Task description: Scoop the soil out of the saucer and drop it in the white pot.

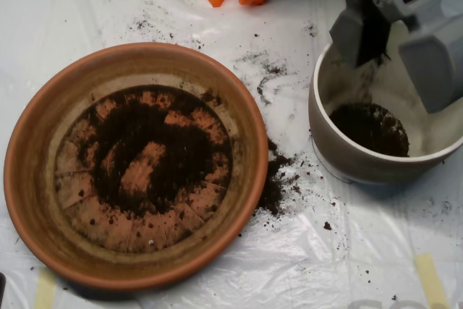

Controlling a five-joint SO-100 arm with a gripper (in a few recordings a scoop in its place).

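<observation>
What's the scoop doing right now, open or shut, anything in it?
Scoop: open, its two grey halves spread above the white pot; soil is still falling from it. Soil lies in the pot below.

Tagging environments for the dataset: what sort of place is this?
Probably a lab or hobby bench set up for a potting demo: a table under taped-down plastic sheeting, a terracotta saucer of soil beside a white pot, and a grey scoop over the pot.
</observation>
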